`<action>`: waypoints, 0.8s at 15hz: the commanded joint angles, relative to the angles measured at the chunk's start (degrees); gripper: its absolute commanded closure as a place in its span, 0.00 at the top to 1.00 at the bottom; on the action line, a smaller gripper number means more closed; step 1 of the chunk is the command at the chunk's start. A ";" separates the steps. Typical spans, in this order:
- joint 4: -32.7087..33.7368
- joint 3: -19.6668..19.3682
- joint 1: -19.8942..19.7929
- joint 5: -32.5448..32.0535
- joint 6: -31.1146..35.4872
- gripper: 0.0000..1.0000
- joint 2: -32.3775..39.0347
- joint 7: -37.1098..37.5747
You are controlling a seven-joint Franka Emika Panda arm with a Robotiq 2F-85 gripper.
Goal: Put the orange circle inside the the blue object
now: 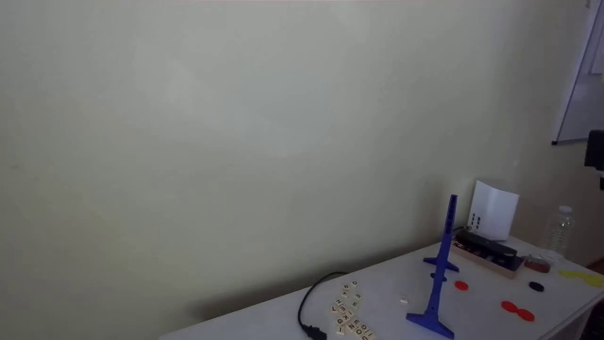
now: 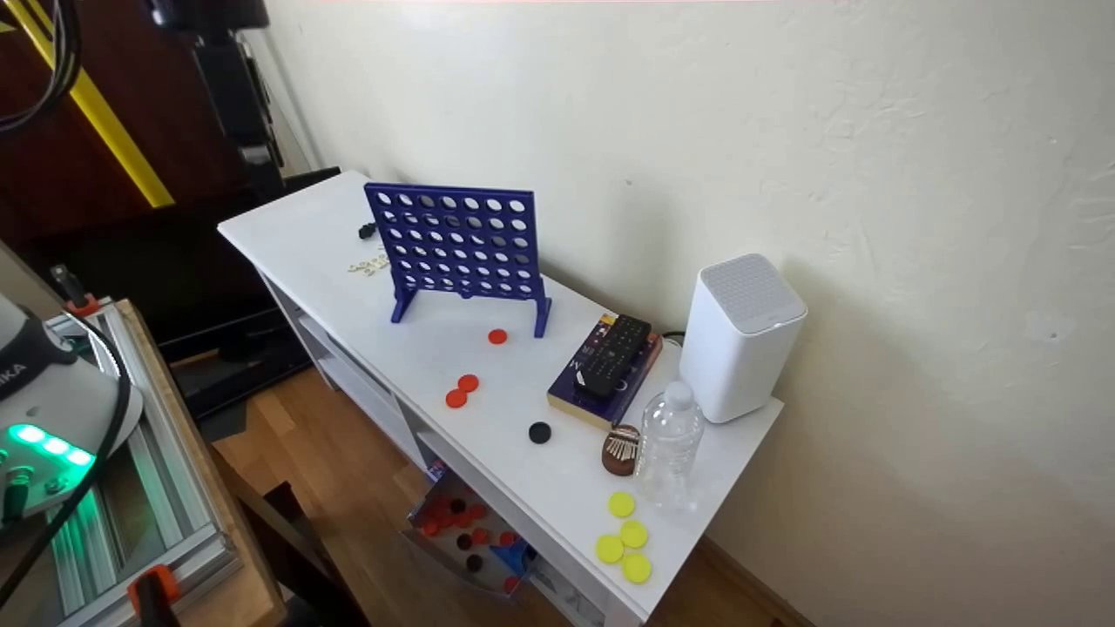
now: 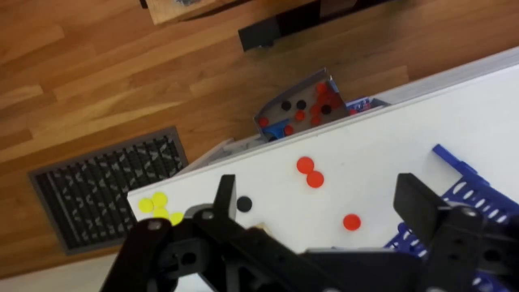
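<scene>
Standing edge-on in an exterior view: blue frame (image 1: 442,264), upright on white table (image 1: 387,278). Just beside the frame: lone orange disc (image 1: 461,285). Farther from the frame, same side: touching pair of orange discs (image 1: 525,315). Across the frame from these: scattered letter tiles (image 1: 349,313).

Seen broadside in an exterior view: blue frame (image 2: 460,248), no orange visible in its cells. Lone disc in front of the frame, near one foot. Farther from the frame than the pair: black disc (image 2: 540,433); farthest out, yellow discs (image 2: 634,534).

Spread wide in the wrist view: gripper (image 3: 318,194), grasping nothing; frame partly hidden behind it.

Judged step: approach before pickup, no disc taken. Intended disc: cannot tell; lone one likeliest, being nearest the frame. Called for next, in judgement: lowering over one disc, pinching its rim, lifting, then turning on edge for entry at the frame's top. Detail there too small to make out.
</scene>
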 commanded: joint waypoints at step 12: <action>16.40 -4.16 3.83 -13.35 16.40 1.00 49.96 2.10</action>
